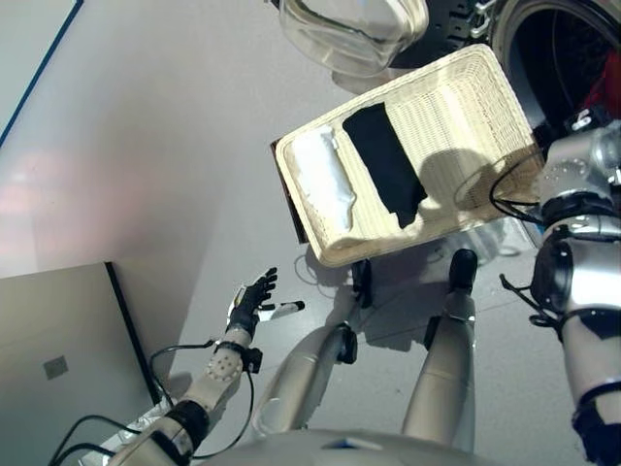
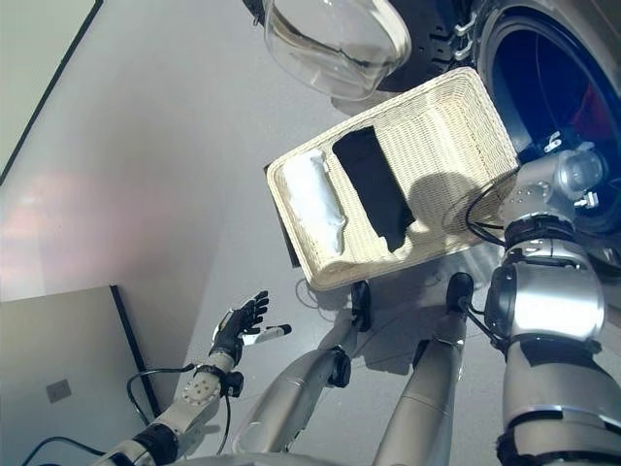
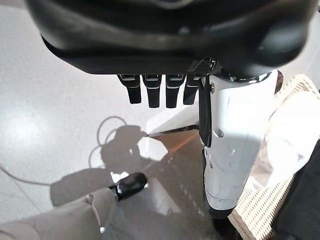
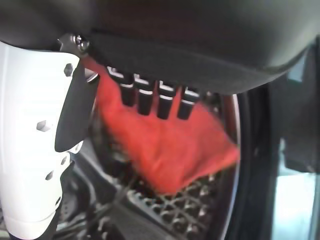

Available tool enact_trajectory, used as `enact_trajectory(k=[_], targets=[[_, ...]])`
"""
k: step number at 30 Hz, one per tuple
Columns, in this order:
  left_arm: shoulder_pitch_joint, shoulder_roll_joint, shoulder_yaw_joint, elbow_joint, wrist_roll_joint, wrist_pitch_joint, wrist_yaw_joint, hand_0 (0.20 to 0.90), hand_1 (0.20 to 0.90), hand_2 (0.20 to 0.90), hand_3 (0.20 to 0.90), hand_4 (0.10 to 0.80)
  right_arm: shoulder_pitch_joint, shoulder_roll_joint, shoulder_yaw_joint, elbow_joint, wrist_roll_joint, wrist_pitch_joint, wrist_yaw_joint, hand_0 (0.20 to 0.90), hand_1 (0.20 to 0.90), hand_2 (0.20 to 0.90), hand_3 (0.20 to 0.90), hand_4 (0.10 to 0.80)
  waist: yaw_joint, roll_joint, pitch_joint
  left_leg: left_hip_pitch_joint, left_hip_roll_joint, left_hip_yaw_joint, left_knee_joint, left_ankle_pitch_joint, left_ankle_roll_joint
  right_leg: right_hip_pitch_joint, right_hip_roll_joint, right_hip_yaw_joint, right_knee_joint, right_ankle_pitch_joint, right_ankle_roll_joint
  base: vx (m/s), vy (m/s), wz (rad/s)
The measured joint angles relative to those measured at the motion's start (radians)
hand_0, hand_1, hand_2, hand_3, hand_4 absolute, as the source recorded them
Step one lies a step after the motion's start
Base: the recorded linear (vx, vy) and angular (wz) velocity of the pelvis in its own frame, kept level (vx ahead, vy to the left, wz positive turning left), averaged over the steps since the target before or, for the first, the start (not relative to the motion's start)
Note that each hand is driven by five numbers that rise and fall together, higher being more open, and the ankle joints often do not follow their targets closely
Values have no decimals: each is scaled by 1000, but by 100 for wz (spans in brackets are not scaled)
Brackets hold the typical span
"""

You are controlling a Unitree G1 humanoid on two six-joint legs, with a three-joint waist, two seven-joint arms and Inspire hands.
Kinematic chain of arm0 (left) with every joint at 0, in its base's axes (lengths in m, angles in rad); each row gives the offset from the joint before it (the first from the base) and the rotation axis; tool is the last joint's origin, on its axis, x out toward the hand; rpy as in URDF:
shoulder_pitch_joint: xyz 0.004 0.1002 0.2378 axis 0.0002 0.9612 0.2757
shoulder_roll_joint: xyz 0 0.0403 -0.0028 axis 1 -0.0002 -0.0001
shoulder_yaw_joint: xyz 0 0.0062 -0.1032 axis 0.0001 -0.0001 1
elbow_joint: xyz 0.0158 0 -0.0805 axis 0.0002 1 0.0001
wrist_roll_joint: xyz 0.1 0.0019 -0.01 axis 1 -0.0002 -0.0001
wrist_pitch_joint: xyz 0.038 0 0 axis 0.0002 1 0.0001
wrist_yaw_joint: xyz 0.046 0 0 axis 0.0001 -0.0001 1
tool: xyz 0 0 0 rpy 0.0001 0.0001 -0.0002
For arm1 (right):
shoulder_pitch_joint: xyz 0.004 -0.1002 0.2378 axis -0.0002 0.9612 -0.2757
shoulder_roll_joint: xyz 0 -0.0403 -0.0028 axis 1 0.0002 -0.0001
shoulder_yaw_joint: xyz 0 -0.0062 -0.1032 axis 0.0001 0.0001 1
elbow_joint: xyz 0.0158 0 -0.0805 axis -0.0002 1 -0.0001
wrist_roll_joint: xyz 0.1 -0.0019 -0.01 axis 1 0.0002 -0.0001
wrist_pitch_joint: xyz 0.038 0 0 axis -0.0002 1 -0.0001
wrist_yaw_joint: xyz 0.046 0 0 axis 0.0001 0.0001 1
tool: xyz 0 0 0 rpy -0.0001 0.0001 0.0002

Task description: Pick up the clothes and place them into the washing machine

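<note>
A shallow wicker basket [image 1: 466, 107] rests tilted on a low dark brown box [image 1: 288, 199] beside the washing machine [image 2: 553, 78]. A white cloth [image 1: 325, 180] and a black cloth [image 1: 388, 160] lie side by side in it. My right arm reaches past the basket's far corner into the machine's dark drum. In the right wrist view my right hand [image 4: 40, 130] is open, with a red cloth [image 4: 165, 145] at my fingers over the drum's perforated wall. My left hand [image 1: 250, 301] is open and empty, low over the grey floor, well short of the basket.
The machine's round glass door [image 1: 349, 29] stands open just beyond the basket's far edge. A flat grey panel [image 1: 58, 369] lies on the floor at the lower left. The basket's corner with the white cloth shows in the left wrist view [image 3: 295, 135].
</note>
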Motion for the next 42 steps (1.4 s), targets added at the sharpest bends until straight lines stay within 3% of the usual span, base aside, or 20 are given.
enact_trajectory(k=[8, 14, 23, 31, 33, 42], targets=[[1, -3, 0, 12, 0, 8, -2, 900, 900, 900, 900, 800, -14, 27, 46, 65, 3, 54, 62, 900, 900, 900, 900, 800, -26, -1, -1, 1, 1, 0, 2, 0, 0, 2, 3, 1, 2, 3, -1, -4, -2, 0], [1, -3, 3, 11, 0, 11, -4, 900, 900, 900, 900, 800, -4, 56, 145, 102, -35, 122, 106, 900, 900, 900, 900, 800, -37, -13, -1, -2, 10, -3, 29, -7, 1, 9, 11, -1, 15, 1, -4, -37, -56, 0], [3, -2, 23, 24, -2, 20, -21, 900, 900, 900, 900, 800, 147, 208, 309, 101, -273, 176, 147, 900, 900, 900, 900, 800, -54, -129, -5, -11, 46, -44, 72, -21, -36, 40, 42, -38, 17, -6, -29, -52, -74, 4], [23, 3, 99, 64, -1, 19, -19, 900, 900, 900, 900, 800, 234, 257, 490, 79, -595, 220, 148, 900, 900, 900, 900, 800, -46, -172, 16, -21, 60, -100, 100, -18, -50, 75, 48, -98, 13, -9, -45, -51, -47, 15], [32, 18, 130, 55, 0, 13, -20, 900, 900, 900, 900, 800, 239, 272, 552, 79, -692, 236, 149, 900, 900, 900, 900, 800, -49, -198, 33, -19, 64, -114, 109, -18, -57, 88, 49, -115, 14, -13, -51, -45, -32, 19], [36, 60, 178, -51, 1, -1, -16, 900, 900, 900, 900, 800, 218, 312, 573, 125, -808, 272, 120, 900, 900, 900, 900, 800, 5, -242, 83, -50, 70, -182, 149, -20, -73, 96, 47, -171, 52, -42, -75, -1, -30, 19]])
